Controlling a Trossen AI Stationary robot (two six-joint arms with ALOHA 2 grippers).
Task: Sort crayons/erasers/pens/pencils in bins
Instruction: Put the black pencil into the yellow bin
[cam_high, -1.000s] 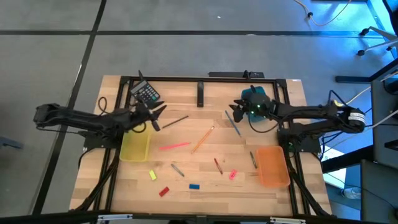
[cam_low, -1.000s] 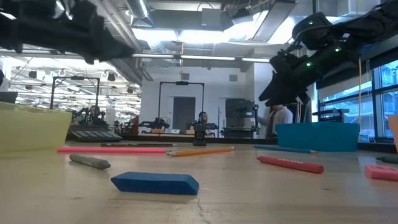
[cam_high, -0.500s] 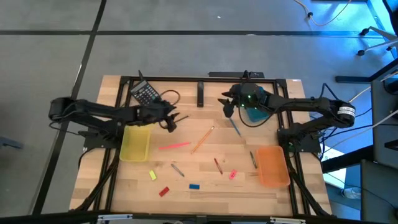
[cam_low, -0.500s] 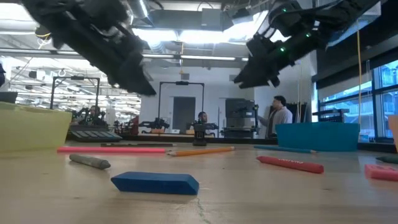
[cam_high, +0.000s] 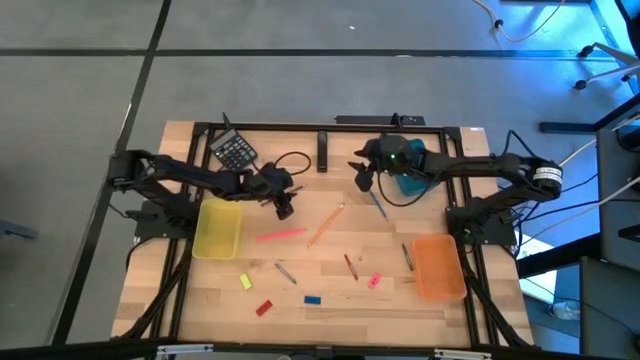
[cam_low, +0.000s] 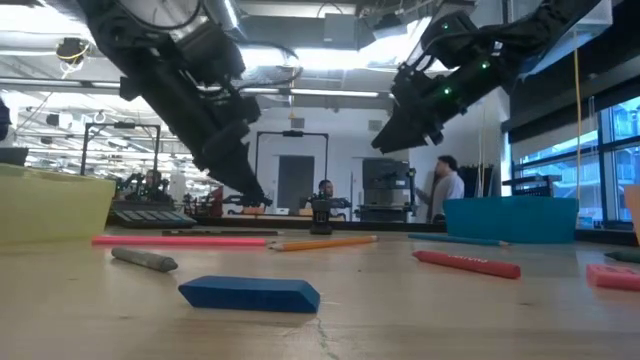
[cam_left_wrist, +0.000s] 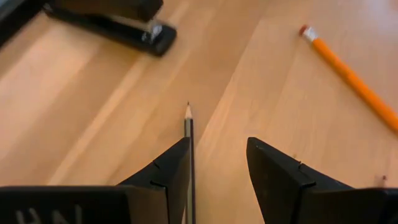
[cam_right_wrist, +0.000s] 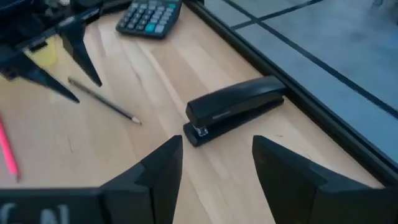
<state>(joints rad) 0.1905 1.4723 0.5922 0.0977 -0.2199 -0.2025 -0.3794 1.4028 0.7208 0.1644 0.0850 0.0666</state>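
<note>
Since a second ago both arms have been swinging inward from the bins toward the table's middle. The left gripper is now hanging with its fingers spread over a dark grey pencil, which is lying flat on the wood between the yellow bin and the orange pencil. The right gripper, also spread wide and carrying nothing, is hovering near the black stapler, just beside the teal bin. The orange bin is sitting well apart at the right edge. The pencil is looking light, rigid and round, so it is likely to roll or pivot if pinched off-centre; taking it across its mid-shaft seems safest. The blue eraser is lying near the front edge; chunky and grippy, it should be suiting a squeeze across its short sides.
</note>
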